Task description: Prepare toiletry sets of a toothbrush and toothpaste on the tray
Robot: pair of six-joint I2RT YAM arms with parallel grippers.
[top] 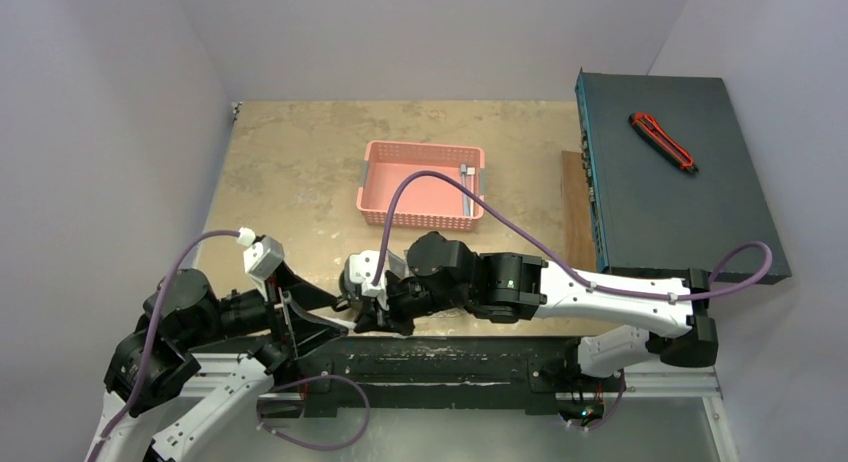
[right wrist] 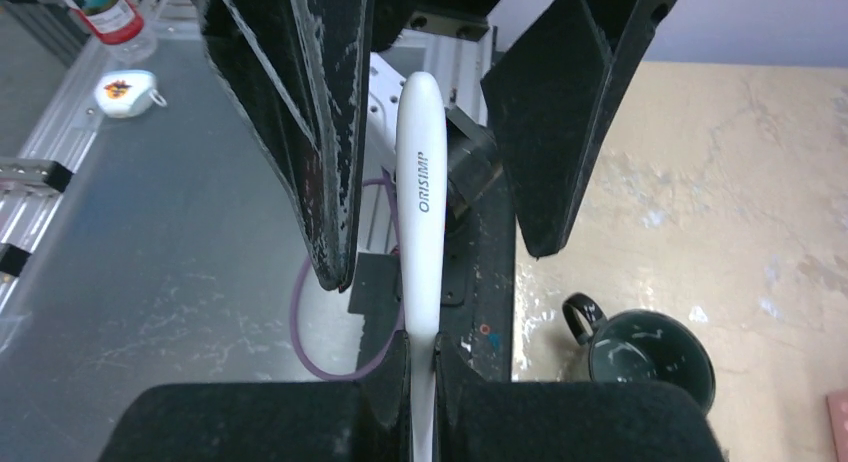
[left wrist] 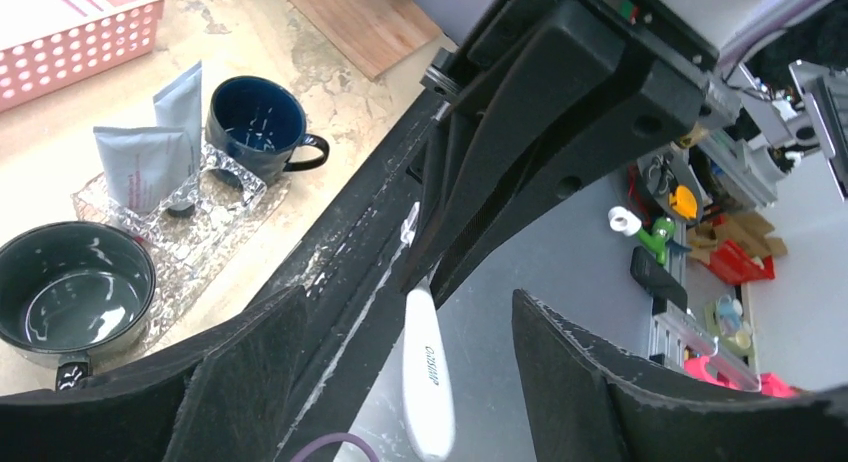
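My right gripper is shut on the thin end of a white toothbrush. The handle sticks out over the near table edge. My left gripper is open, its two fingers standing either side of the handle with a gap on each side. In the top view the two grippers meet at the near edge, left and right. The see-through tray lies on the table with two silver-grey toothpaste tubes resting on it.
Two dark mugs stand at the tray's ends. The pink basket sits mid-table with a few items along its right side. A dark box with a red cutter fills the right side, beside a wooden board.
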